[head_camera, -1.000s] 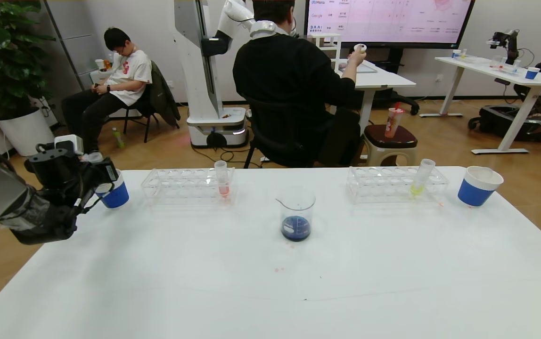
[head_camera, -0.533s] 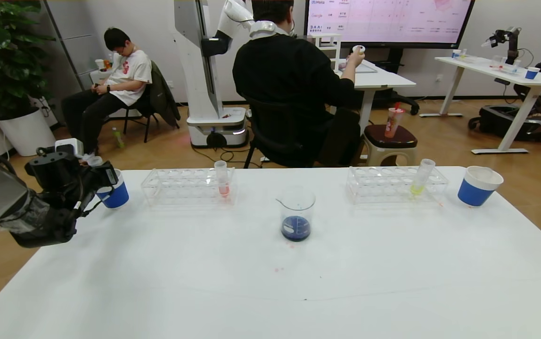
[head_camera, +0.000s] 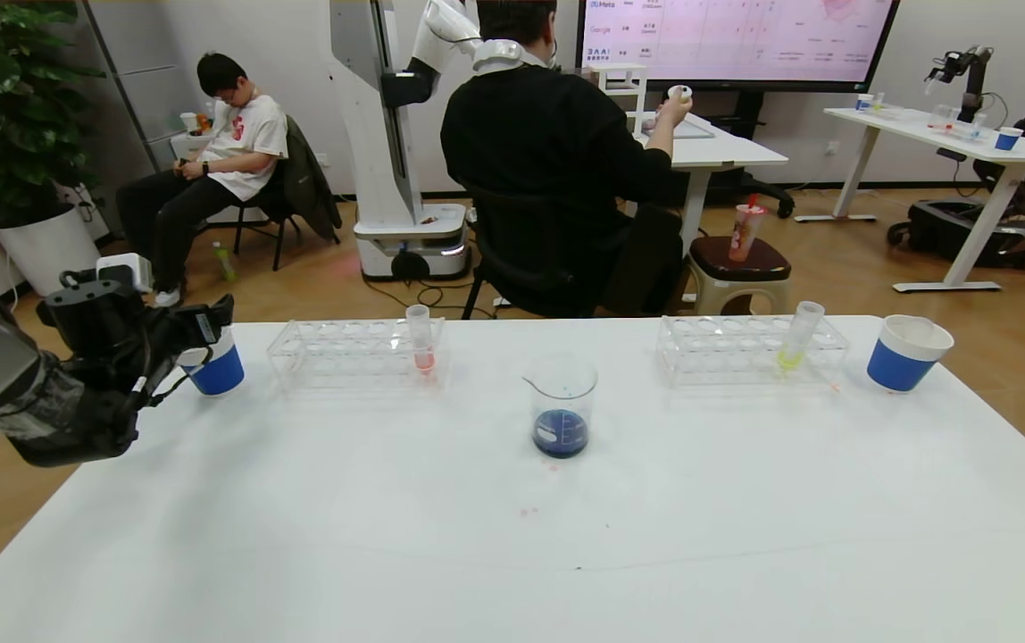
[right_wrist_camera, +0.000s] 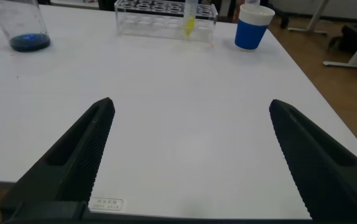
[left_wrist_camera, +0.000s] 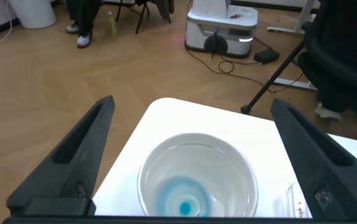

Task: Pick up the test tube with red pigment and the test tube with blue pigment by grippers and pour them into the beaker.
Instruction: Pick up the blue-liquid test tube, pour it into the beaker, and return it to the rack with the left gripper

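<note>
Since half a second ago the small clear tube that stood between the left tool's [head_camera: 209, 323] fingers has gone from sight, and those fingers have spread wide; the arm has shifted slightly toward 9 o'clock. That tool hangs over the left paper cup [head_camera: 216, 366] at the bench's [head_camera: 477, 536] far-left corner, holding nothing. From the left wrist, the cup's inside [left_wrist_camera: 196, 180] shows a blue ring on its bottom between the two spread fingers [left_wrist_camera: 73, 168].

From the head camera, two blue-and-white paper cups stand on the bench: the one under the left tool, at about 10 o'clock from the beaker, and another [head_camera: 909, 353] at 2 o'clock. Two clear racks sit along the far edge, the left rack [head_camera: 356, 352] at 11 o'clock of the beaker, the right rack [head_camera: 752, 349] at 1 o'clock. Each holds one tube: a pinkish-red one [head_camera: 421, 339] and a yellow-green one [head_camera: 798, 336].

One beaker [head_camera: 562, 406] stands mid-bench between the racks, with dark blue liquid at its bottom. No vivid red or blue tube can be made out.

The right tool [right_wrist_camera: 191, 162] shows only in its own wrist view, fingers wide apart, empty, above bare bench.
</note>
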Robot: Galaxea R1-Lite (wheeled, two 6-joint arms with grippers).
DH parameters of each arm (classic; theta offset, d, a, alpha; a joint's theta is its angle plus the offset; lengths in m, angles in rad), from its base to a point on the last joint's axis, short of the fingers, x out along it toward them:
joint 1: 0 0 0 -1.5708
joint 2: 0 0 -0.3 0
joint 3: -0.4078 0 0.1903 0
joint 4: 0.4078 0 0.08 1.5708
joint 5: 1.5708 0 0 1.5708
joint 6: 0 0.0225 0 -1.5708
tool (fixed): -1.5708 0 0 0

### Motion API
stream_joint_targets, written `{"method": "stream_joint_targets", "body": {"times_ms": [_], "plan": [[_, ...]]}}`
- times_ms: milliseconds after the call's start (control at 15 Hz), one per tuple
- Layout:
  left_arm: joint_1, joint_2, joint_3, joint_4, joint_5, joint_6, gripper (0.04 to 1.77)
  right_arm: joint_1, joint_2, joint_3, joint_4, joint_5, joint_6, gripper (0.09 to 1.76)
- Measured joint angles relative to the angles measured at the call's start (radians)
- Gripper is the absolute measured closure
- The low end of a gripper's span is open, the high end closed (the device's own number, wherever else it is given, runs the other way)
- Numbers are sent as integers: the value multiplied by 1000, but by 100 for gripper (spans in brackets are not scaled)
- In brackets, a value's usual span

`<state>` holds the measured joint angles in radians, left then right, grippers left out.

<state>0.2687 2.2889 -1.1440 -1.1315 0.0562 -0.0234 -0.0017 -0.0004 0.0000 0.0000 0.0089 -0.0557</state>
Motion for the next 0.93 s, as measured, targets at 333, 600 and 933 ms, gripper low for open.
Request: {"method": "stream_joint_targets", "body": {"times_ms": [333, 600, 933], "plan": [[-71, -109, -2, 42, -1, -6, 7, 0, 0, 0, 0, 0, 0, 11], [-204, -258, 103, 70, -1, -4, 7, 0, 0, 0, 0, 0, 0, 11], [-278, -494, 223, 150, -5, 20, 7, 0, 0, 0, 0, 0, 0, 11]]}}
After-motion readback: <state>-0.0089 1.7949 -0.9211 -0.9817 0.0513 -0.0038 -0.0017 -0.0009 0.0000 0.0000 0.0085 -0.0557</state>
